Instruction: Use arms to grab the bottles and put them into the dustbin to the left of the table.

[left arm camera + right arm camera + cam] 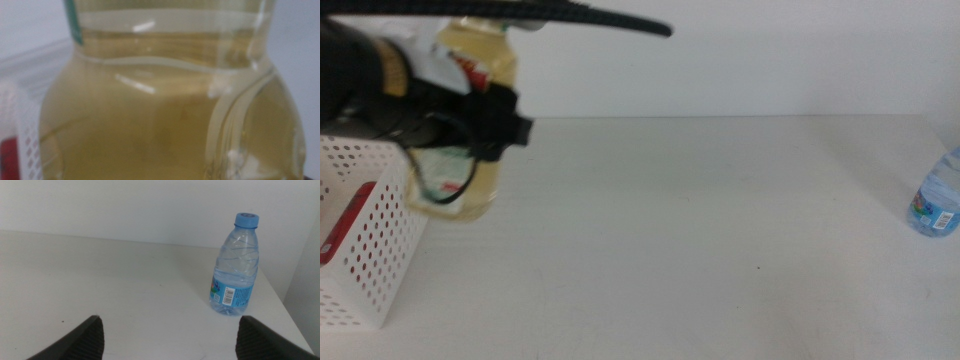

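Across the white worktop (700, 220), every position below is given relative to the dustbin (370, 250), the perforated white basket at the worktop's left end.

The dustbin already contains the red can (345, 222), visible through the wall holes and, in the left wrist view, as a red patch behind the perforated wall.

The yellow juice bottle (465, 120) hangs clear of the worktop at the dustbin's right rim, slightly tilted, its lower end just beside the wall rather than over the opening. It fills the left wrist view (170, 110).

The water bottle (237, 265) stands upright well apart from the dustbin, at the worktop's opposite end.

Risk: if released here, the juice bottle would probably strike the rim or fall outside the basket, because its base has not cleared the wall. Its liquid load may also swing the bottle and loosen the hold.

The left claw (485, 120) is clamped around the juice bottle's middle. The right claw (170, 335) waits near the water bottle, jaws spread wide, holding and touching nothing.
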Robot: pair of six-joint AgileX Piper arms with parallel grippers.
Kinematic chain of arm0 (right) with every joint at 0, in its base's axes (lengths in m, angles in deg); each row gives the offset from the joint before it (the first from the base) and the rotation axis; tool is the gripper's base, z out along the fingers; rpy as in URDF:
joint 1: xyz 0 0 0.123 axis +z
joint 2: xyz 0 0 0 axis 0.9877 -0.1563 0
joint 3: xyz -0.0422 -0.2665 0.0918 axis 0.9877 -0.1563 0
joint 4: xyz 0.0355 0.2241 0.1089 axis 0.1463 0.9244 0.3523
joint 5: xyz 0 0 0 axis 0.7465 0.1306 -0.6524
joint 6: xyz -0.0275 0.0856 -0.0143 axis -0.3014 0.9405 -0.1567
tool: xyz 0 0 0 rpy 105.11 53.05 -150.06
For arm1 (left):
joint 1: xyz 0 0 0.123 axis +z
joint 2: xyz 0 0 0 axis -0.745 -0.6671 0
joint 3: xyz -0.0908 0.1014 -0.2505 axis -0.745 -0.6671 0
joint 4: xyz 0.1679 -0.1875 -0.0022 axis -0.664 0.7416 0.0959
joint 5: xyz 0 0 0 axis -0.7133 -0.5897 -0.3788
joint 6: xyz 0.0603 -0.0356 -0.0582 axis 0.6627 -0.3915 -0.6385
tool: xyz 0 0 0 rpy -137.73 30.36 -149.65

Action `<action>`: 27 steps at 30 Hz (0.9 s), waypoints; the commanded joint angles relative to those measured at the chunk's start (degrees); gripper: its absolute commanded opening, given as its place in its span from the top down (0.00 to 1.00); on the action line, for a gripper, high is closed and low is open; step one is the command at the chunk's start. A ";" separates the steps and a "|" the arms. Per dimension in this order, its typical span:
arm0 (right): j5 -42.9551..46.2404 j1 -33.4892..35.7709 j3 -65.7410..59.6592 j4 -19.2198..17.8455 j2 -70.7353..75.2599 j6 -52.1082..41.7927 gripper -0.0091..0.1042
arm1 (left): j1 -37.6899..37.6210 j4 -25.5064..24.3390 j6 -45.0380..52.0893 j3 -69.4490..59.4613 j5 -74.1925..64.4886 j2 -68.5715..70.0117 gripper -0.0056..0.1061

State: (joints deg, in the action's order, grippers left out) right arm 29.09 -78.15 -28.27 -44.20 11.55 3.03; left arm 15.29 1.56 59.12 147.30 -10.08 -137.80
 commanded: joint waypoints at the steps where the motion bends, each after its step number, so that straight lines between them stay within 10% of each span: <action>1: 4.06 -0.45 0.48 0.00 1.55 -0.52 0.24 | -0.22 -1.90 0.86 2.71 -0.39 3.18 0.99; 10: 4.06 -0.45 0.48 0.00 1.55 -0.52 0.24 | 13.40 10.75 14.59 8.14 -12.26 3.79 0.99; 19: 4.06 -0.45 0.48 0.00 1.55 -0.52 0.24 | 35.88 15.59 23.02 11.03 -20.06 0.13 0.99; 27: 4.06 -0.45 0.48 0.00 1.55 -0.52 0.24 | 40.90 17.63 25.78 16.43 -24.00 -8.12 0.99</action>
State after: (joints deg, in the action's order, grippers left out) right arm 29.04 -78.15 -28.27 -44.20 11.55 3.03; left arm 55.84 18.75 84.48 160.24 -35.77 -146.54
